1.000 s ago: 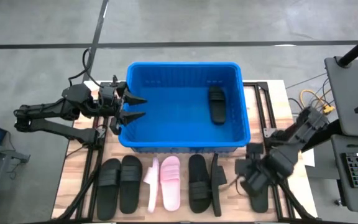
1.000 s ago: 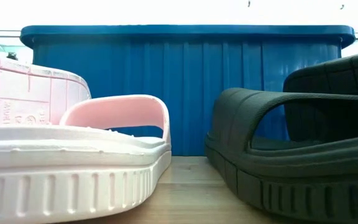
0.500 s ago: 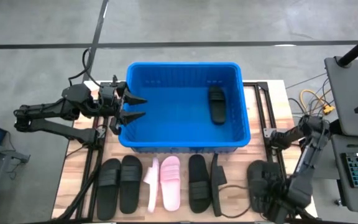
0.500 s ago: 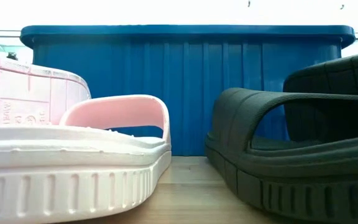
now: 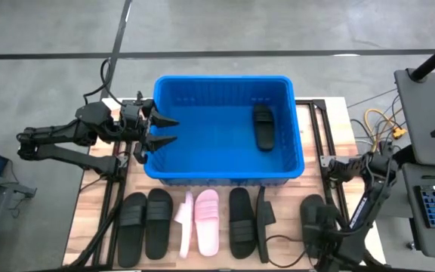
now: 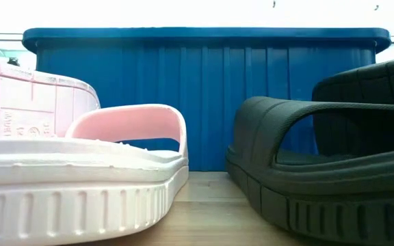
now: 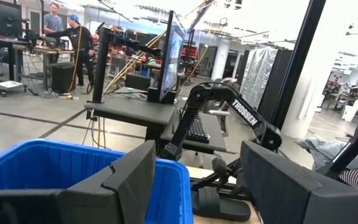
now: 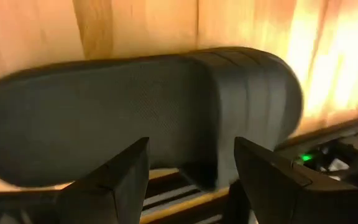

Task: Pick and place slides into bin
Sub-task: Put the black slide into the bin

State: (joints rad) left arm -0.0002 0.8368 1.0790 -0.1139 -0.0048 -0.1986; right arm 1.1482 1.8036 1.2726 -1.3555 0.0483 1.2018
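The left gripper hangs over the bin's left rim, fingers spread, holding nothing. The bright blue ribbed bin holds one matte black slide. In front lies a row of black slides around two pale pink ones. The right gripper hovers spread over a lone black slide at the table's right end.

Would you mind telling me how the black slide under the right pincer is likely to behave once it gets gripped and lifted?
The matte black foam-like slide looks thick-soled and moulded, so it probably stays fairly stiff and light. Its ribbed strap and matte surface suggest a decent, non-slippery hold. Lying flat on the wooden table, it seems unlikely to roll, though it may tilt if the open right pincer grips it off-centre.
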